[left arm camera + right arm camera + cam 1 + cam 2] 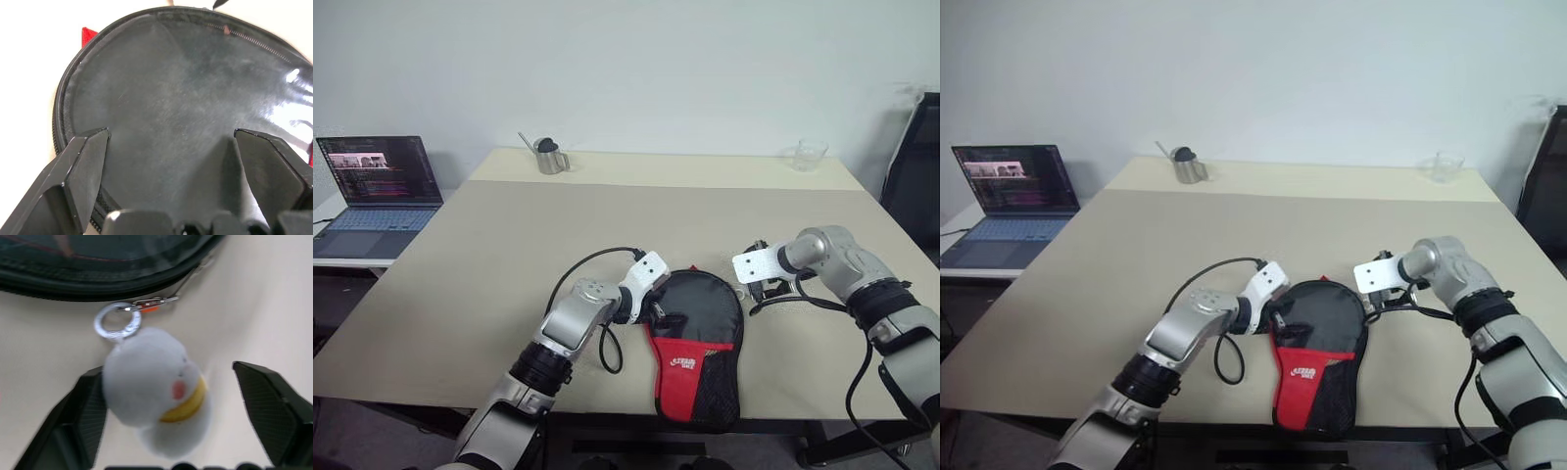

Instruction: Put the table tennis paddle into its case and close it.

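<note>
Two claws flank the case [698, 338], which lies low in the frame's centre on the worktop [509, 255], long axis running toward the bottom edge. The left claw [171, 147], spread wide, hovers over its round black head, holding nothing. The right claw [171, 396], nearer the zipper, straddles a plush charm [156, 387], unclosed.

The case [697, 345] has a red part with small white letters on it, but they are too tiny to read. The laptop [374, 192] screen shows lines of writing, also too small to read.
</note>
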`<action>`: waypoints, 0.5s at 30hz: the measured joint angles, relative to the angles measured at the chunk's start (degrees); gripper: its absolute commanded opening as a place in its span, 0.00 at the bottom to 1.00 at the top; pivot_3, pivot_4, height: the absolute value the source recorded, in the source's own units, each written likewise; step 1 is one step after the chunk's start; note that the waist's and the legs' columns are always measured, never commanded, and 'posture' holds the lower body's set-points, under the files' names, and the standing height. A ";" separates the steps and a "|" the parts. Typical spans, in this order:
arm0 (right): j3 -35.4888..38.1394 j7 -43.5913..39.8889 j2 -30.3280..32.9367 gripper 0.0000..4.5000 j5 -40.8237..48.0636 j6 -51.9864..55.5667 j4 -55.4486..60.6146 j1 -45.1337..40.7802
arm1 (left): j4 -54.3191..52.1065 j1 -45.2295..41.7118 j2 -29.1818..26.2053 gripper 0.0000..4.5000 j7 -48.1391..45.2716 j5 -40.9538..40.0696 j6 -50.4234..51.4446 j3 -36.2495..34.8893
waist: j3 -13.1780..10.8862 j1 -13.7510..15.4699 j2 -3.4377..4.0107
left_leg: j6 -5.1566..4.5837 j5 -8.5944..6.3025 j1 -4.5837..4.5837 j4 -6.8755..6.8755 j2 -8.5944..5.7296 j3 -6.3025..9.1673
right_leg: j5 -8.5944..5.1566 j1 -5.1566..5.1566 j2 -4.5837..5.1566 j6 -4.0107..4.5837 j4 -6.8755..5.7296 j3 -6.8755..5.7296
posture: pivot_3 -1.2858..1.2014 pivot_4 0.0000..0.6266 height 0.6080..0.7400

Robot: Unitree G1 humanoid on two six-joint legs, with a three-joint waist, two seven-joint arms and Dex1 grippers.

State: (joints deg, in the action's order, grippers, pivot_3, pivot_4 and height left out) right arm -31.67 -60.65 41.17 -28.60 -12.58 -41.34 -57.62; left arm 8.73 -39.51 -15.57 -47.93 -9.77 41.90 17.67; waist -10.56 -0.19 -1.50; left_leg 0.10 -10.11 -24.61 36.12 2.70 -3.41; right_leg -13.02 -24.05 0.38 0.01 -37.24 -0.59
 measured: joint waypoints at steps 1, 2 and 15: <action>0.08 0.02 -0.01 0.91 -0.05 -0.02 -0.29 -0.04 | 0.15 -0.90 0.63 1.00 -1.67 -1.94 0.00 -0.76 | 0.00 0.00 -0.01 | -0.02 0.02 -0.01 0.01 0.00 0.00 | 0.03 0.00 0.00 0.00 0.01 -0.01 | 0.52 0.24 1.00; 0.14 0.00 -0.04 0.91 -0.09 -0.01 -0.49 -0.06 | 0.12 -2.02 1.07 1.00 -3.25 -3.55 -0.02 -1.23 | 0.00 0.01 -0.01 | -0.03 0.02 -0.01 0.02 -0.01 0.00 | 0.04 0.00 0.00 0.00 0.01 0.00 | 0.52 0.24 1.00; 0.29 -0.29 -0.78 0.91 -1.11 -0.67 -0.60 -0.26 | 18.35 -4.60 10.24 1.00 -1.04 1.39 -14.96 2.09 | 0.07 -0.08 -0.02 | -0.04 0.03 0.03 0.00 0.01 0.01 | 0.15 0.01 -0.08 -0.17 -0.04 0.05 | 0.52 0.24 1.00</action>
State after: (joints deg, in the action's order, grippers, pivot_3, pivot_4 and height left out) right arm -31.37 -60.93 40.39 -29.72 -13.25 -41.94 -57.88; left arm 27.08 -44.11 -5.33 -48.97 -8.38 26.93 19.76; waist -10.49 -0.27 -1.51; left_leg 0.06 -10.08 -24.58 36.13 2.71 -3.40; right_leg -12.86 -24.04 0.31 -0.16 -37.28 -0.54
